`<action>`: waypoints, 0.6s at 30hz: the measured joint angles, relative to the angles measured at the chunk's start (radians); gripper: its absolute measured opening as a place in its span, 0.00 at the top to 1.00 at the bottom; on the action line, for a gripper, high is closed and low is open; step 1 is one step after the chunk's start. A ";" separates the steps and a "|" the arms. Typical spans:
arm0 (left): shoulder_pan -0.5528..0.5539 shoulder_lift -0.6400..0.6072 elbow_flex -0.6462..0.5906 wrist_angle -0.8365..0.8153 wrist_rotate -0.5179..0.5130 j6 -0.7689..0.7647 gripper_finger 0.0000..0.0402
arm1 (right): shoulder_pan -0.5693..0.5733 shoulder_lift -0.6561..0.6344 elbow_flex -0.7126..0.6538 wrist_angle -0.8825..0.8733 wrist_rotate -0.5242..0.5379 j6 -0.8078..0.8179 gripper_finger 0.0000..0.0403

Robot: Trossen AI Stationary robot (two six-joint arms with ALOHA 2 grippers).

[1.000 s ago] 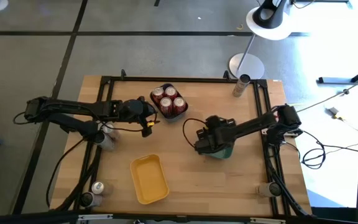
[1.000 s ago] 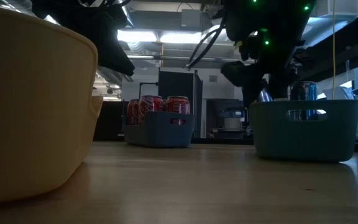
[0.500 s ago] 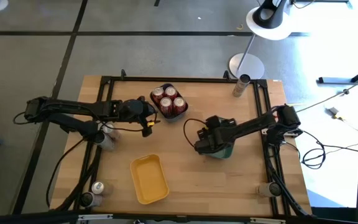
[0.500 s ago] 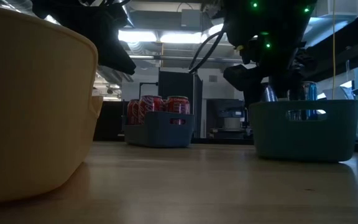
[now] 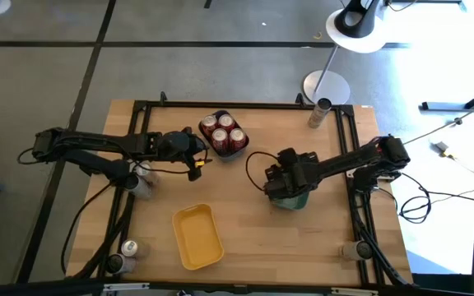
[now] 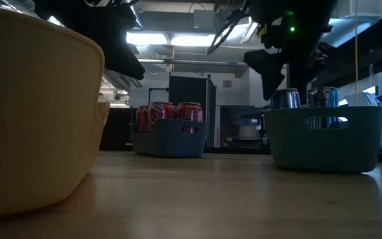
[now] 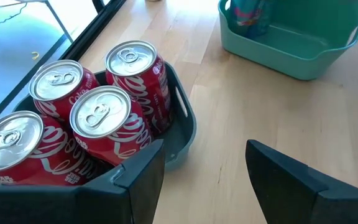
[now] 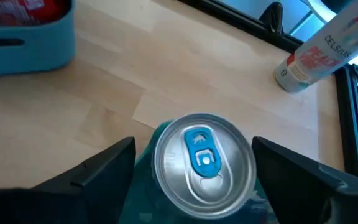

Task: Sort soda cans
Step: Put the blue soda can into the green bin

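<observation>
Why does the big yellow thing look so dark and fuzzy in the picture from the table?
In the low view the yellow tray sits very near the camera, so it looks huge and soft, and bright ceiling lights behind leave it shaded. In the high view the same tray looks small and evenly lit.

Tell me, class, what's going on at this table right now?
Two robot arms are sorting soda cans into trays. The right claw hangs open over the teal tray, a silver-topped can with a blue tab standing between its fingers. The left claw, open and empty, waits beside the dark blue tray, which holds four red cans. The yellow tray is empty. A few cans remain at the table's edges.
</observation>
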 joint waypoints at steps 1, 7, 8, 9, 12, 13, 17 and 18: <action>0.000 0.000 0.000 0.000 0.000 0.000 0.47 | 0.000 -0.012 0.000 0.002 0.000 -0.010 0.21; 0.000 0.000 0.000 0.000 0.000 0.010 0.47 | 0.000 -0.081 0.015 0.006 0.029 -0.094 0.21; 0.000 0.000 0.000 0.000 0.000 0.014 0.47 | 0.000 -0.090 0.025 0.008 0.040 -0.115 0.21; 0.000 0.000 0.000 0.000 0.000 0.014 0.47 | 0.000 -0.099 0.035 0.010 0.053 -0.134 0.21; 0.000 0.000 0.000 0.002 0.000 0.018 0.47 | 0.000 -0.112 0.074 0.014 0.117 -0.199 0.21; 0.000 0.000 0.000 0.006 0.000 0.018 0.47 | 0.000 -0.112 0.087 0.015 0.135 -0.222 0.21; 0.000 0.000 0.000 0.006 -0.008 0.044 0.47 | 0.000 -0.112 0.108 0.086 0.207 -0.338 0.21; 0.000 0.000 0.000 0.000 -0.008 0.033 0.47 | 0.000 -0.111 0.108 0.119 0.223 -0.375 0.21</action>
